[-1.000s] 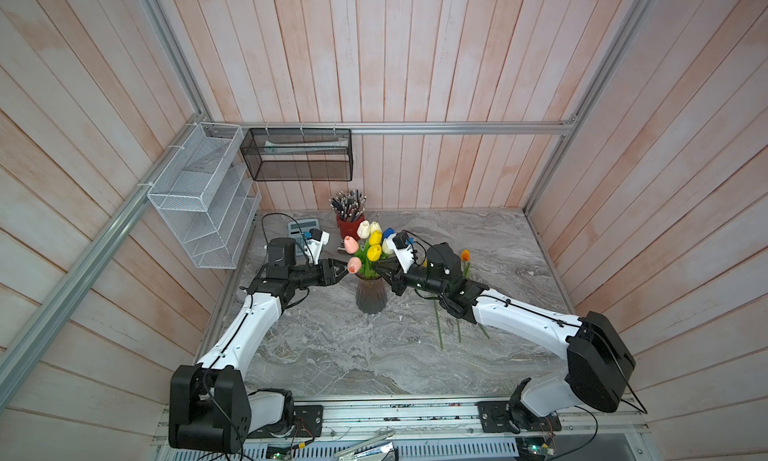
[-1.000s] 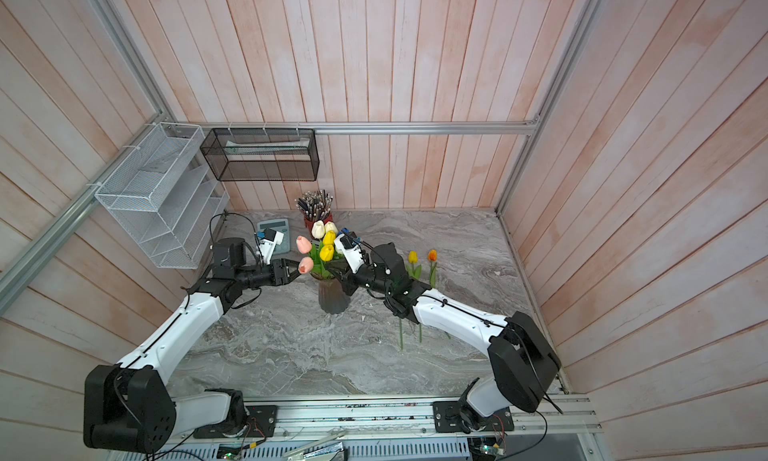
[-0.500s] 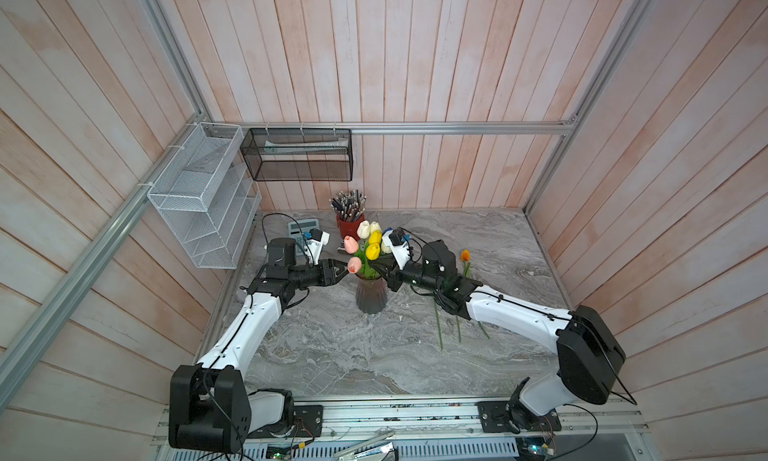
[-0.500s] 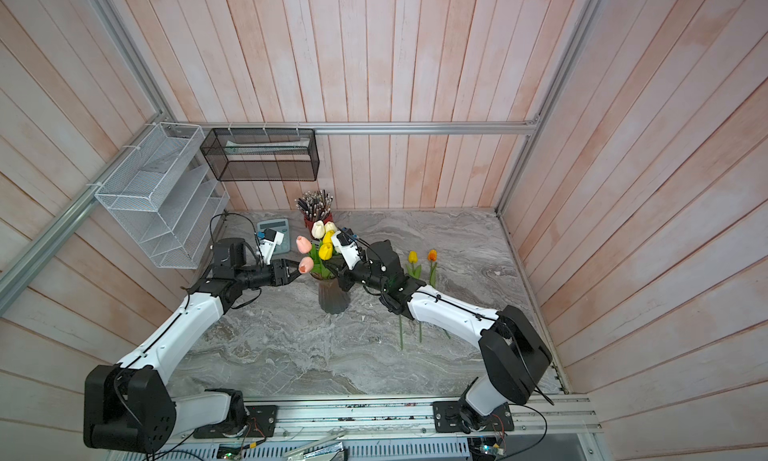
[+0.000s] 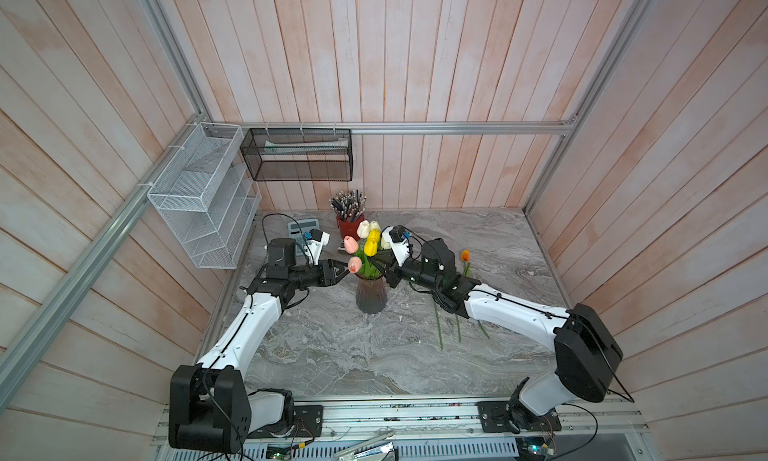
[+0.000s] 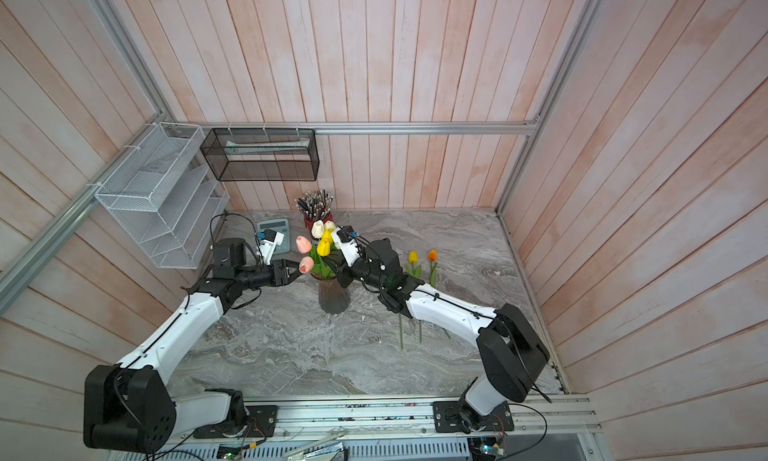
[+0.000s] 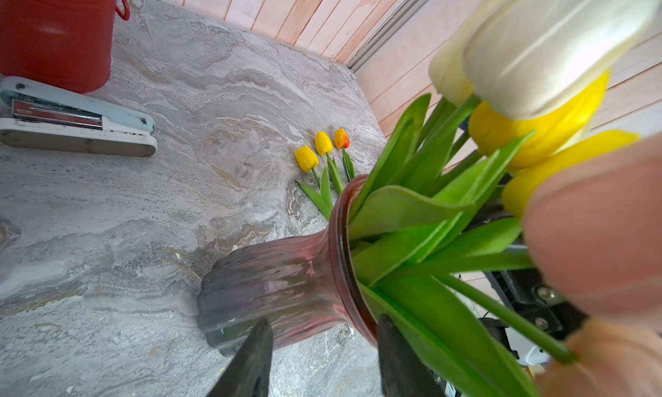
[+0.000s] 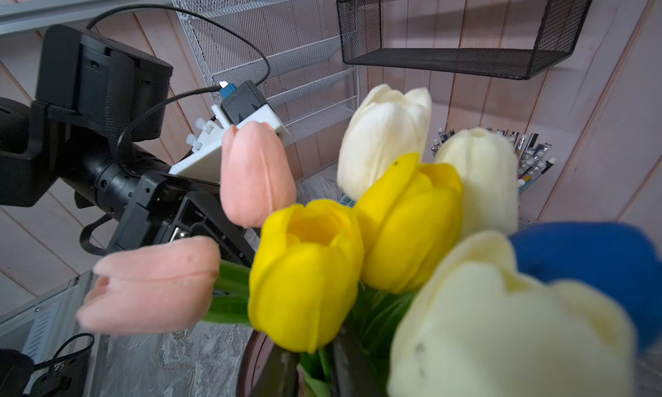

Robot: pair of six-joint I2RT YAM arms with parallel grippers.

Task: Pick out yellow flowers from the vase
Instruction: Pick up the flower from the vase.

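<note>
The dark ribbed vase [image 5: 371, 296] [image 6: 333, 299] [image 7: 272, 287] stands mid-table with two yellow flowers [image 5: 371, 247] [image 6: 323, 247] [image 8: 304, 277] among pink, white and blue tulips. Three more yellow flowers [image 7: 323, 143] [image 6: 412, 256], one orange-tinged [image 5: 465, 255], lie on the table to its right. My left gripper [image 5: 345, 269] [image 7: 322, 352] is open, just short of the vase's left side, holding nothing. My right gripper [image 5: 377, 264] [image 8: 315, 372] has reached into the bouquet from the right. Its jaws stand slightly apart, open, around a green stem under a yellow head.
A red cup of pencils [image 5: 349, 226], a calculator [image 5: 301, 230] and a stapler [image 7: 75, 123] sit behind the vase. A white wire rack [image 5: 203, 197] and a black mesh basket [image 5: 297, 155] hang on the walls. Pink tulips [image 5: 354, 264] lean toward the left gripper.
My right gripper has moved left into the bouquet and its jaws have parted a little. The left arm and the vase have not moved.
</note>
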